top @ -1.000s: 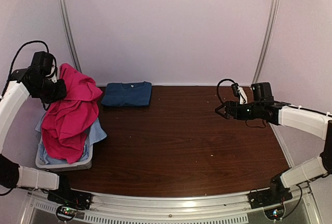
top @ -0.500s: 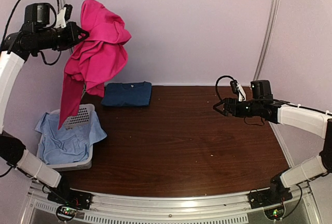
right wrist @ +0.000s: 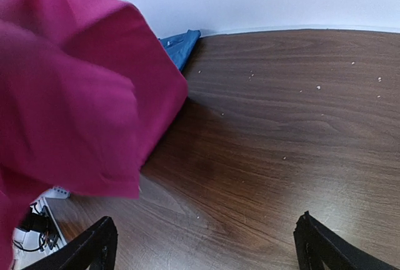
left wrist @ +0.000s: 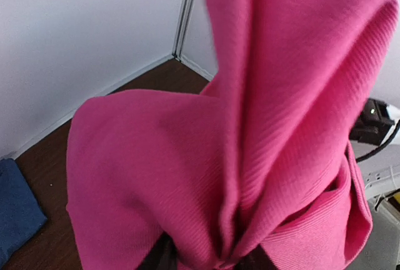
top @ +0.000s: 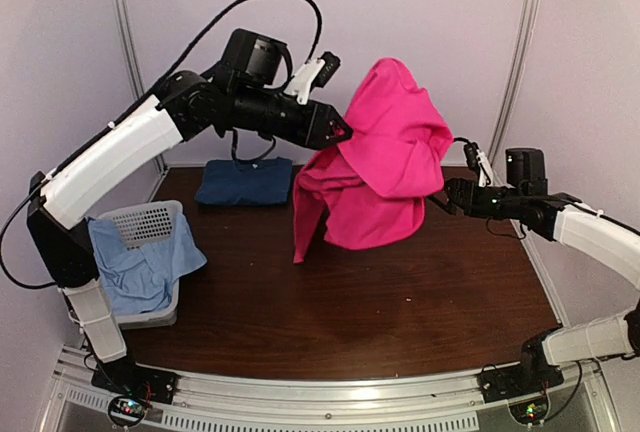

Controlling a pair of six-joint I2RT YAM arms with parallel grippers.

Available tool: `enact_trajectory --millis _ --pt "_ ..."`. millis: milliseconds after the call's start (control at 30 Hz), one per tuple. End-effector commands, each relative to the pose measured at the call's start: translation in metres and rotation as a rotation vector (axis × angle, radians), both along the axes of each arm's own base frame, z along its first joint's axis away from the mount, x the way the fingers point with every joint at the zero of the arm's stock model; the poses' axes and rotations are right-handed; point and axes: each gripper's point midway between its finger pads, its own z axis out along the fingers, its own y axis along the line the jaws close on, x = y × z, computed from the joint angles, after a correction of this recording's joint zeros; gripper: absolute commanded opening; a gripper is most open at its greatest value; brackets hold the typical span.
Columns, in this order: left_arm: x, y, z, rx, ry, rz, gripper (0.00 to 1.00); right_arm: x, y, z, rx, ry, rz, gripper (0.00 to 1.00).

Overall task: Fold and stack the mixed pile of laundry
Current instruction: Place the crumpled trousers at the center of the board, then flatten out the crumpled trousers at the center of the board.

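Pink shirt (top: pixel 385 157) hangs bunched, pinched by left gripper (top: pixel 340 132) over table (top: pixel 400 302); right gripper (top: pixel 452 195) wide, empty; next: catch free edge, spread flat

The magenta-pink shirt (left wrist: pixel 281 126) was a finely ribbed knit cloth, matt and soft, falling in loose folds. The dark blue T-shirt (top: pixel 245 182) at the far edge of the worktop (right wrist: pixel 294 126) looked a smooth, matt cloth. The pale light-blue cloth (top: pixel 135 270) looked thinner and was creased. The worktop showed dark wood grain with a slight sheen, flecked with pale specks. The basket (top: pixel 150 220) at the left edge was white slotted plastic. The left arm (top: pixel 110 157) wore smooth white plastic shells, and the left end effector (top: pixel 340 132) was matt black. The rail (top: pixel 330 397) along the near edge was pale metal.
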Motion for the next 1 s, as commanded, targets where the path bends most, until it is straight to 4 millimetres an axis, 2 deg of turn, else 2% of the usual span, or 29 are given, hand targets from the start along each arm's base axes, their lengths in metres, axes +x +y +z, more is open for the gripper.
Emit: enact_trajectory --millis 0,100,167,300,367,400,433,567,700,733,800,967 --pt "0.022 0.004 -0.015 0.033 -0.065 0.075 0.66 -0.003 -0.023 0.015 -0.027 -0.036 -0.059 1.00" --pt "0.047 0.040 -0.072 -0.010 0.135 0.102 0.76 -0.009 -0.026 0.011 -0.038 -0.030 -0.061 1.00" --pt "0.055 0.062 -0.099 -0.030 0.167 0.126 0.88 -0.010 -0.026 0.001 -0.053 -0.007 -0.057 1.00" --pt "0.038 0.075 -0.158 0.112 0.186 0.126 0.89 -0.015 -0.040 -0.023 -0.150 0.060 -0.094 1.00" --pt "0.028 0.075 -0.192 0.156 0.231 0.105 0.87 -0.019 -0.048 -0.028 -0.195 0.069 -0.119 1.00" --pt "0.023 0.076 -0.215 0.193 0.258 0.102 0.86 -0.022 -0.047 -0.028 -0.201 0.070 -0.107 1.00" --pt "0.020 0.077 -0.227 0.212 0.274 0.097 0.85 -0.025 -0.044 -0.028 -0.193 0.073 -0.086 1.00" --pt "0.004 0.061 -0.273 0.248 0.356 0.036 0.83 -0.035 -0.014 -0.040 -0.160 0.127 0.016 0.96" --pt "-0.020 0.028 -0.301 0.247 0.395 -0.035 0.83 -0.038 0.027 -0.055 -0.212 0.152 0.110 0.95" --pt "-0.024 0.023 -0.308 0.233 0.412 -0.043 0.84 -0.038 0.037 -0.053 -0.219 0.143 0.131 0.95" --pt "-0.027 0.015 -0.319 0.183 0.456 -0.041 0.84 -0.035 0.055 -0.059 -0.240 0.152 0.168 0.96" --pt "-0.015 0.017 -0.341 0.134 0.482 0.064 0.83 -0.028 0.086 -0.084 -0.315 0.201 0.230 0.96"
